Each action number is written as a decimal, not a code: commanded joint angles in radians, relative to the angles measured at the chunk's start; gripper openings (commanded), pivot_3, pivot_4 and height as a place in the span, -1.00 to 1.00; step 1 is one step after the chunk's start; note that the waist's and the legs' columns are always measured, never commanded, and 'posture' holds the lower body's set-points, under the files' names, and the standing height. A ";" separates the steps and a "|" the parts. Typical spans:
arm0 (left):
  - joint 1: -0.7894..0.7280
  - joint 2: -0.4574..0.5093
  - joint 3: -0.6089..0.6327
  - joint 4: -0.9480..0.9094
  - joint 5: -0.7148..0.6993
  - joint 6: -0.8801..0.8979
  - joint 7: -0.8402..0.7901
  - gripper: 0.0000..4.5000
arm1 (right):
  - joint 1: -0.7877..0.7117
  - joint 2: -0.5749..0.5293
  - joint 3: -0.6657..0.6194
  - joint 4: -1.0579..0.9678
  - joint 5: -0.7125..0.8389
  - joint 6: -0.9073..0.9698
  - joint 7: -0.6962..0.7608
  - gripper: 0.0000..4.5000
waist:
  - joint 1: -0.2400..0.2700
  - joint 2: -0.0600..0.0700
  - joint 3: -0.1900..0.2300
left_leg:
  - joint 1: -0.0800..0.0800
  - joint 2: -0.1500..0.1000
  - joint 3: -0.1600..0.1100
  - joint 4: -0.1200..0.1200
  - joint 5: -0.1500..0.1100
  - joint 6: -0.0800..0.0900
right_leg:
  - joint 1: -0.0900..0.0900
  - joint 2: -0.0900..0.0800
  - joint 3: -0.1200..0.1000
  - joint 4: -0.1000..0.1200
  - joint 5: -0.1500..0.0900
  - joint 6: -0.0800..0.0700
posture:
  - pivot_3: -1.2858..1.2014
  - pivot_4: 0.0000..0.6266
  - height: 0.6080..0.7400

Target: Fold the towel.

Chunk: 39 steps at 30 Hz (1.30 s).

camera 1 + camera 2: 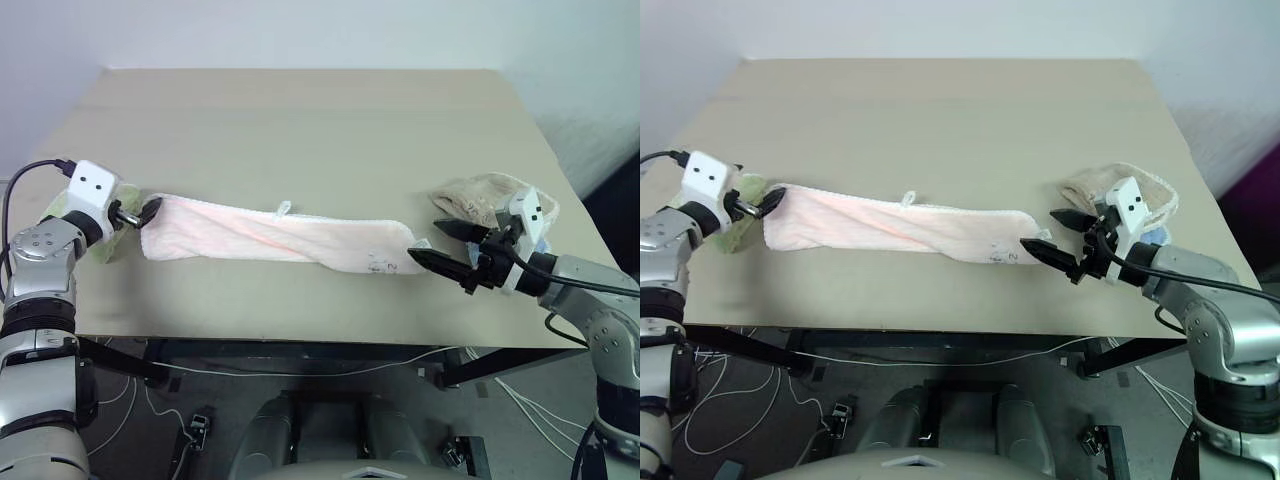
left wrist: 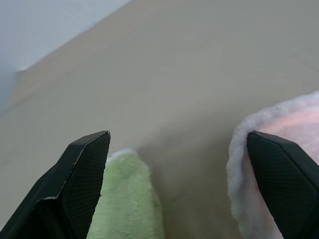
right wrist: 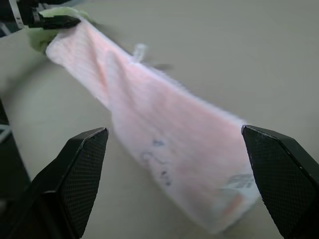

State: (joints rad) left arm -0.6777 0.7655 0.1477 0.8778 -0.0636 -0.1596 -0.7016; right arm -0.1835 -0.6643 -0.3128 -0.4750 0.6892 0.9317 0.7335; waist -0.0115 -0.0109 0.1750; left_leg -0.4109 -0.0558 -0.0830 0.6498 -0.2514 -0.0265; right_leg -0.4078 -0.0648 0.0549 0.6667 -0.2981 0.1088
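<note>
**A:** Where is the towel (image 1: 275, 236) now?

**B:** I have it lying on the desk (image 1: 300, 120), near the front edge, stretched in a long narrow strip from my left to my right. It looks folded lengthwise already, with a slight twist along it and a small white tag (image 1: 283, 208) poking out on the far edge. I'd say it lies stretched like that so each arm can reach one end.

**A:** And the jaws?

**B:** Both stand wide apart and hold nothing. The left gripper (image 1: 140, 213) is at the towel's left end, one finger right against the pink cloth in the wrist view, though I can't tell if it truly touches. The right gripper (image 1: 447, 247) is at the right end, pointing toward it, with the cloth between its open fingers in the wrist view.

**A:** So what's next, in your judgement?

**B:** The long fold seems done; bringing one end over to the other is probably what's left. I'd need a fresh grip on an end for that.

**A:** Count what's on the desk.

**B:** Four towels: the pink one, a green one (image 2: 127, 199) tucked under my left gripper, and a beige and a light blue one bunched behind my right. At least two tags. Two grippers.
</note>
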 commanded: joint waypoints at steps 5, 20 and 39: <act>-0.057 -0.019 -0.088 0.010 0.038 0.005 -0.143 0.99 | -0.025 0.000 0.011 -0.012 0.005 -0.017 -0.083 1.00 | -0.003 0.000 0.000 | 0.000 0.000 0.000 0.000 0.000 0.000 | 0.000 0.001 0.000 0.000 0.000 0.000 | 0.03 -0.52 1.00; -0.052 -0.036 0.027 -0.100 -0.129 -0.018 -0.237 0.99 | 0.033 0.171 -0.228 0.060 0.589 0.261 -0.412 1.00 | -0.001 -0.002 -0.001 | 0.000 0.000 0.000 0.000 0.000 0.000 | 0.001 0.000 0.000 -0.001 0.000 0.000 | 0.03 -0.52 1.00; 0.168 -0.066 -0.032 -0.547 -0.244 0.156 -0.437 0.99 | 0.068 0.283 0.049 0.202 1.201 -0.084 -1.352 1.00 | -0.008 -0.002 -0.002 | 0.001 0.001 0.000 -0.001 0.000 0.000 | 0.001 0.000 0.001 -0.001 0.000 0.000 | 0.03 -0.52 1.00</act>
State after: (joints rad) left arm -0.5135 0.6960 0.1214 0.3874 -0.2877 -0.0161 -1.1257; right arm -0.1033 -0.3948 -0.2753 -0.2721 1.8497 0.8934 -0.5739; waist -0.0195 -0.0133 0.1733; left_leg -0.4102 -0.0545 -0.0828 0.6488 -0.2514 -0.0263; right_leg -0.4071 -0.0649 0.0560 0.6657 -0.2981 0.1088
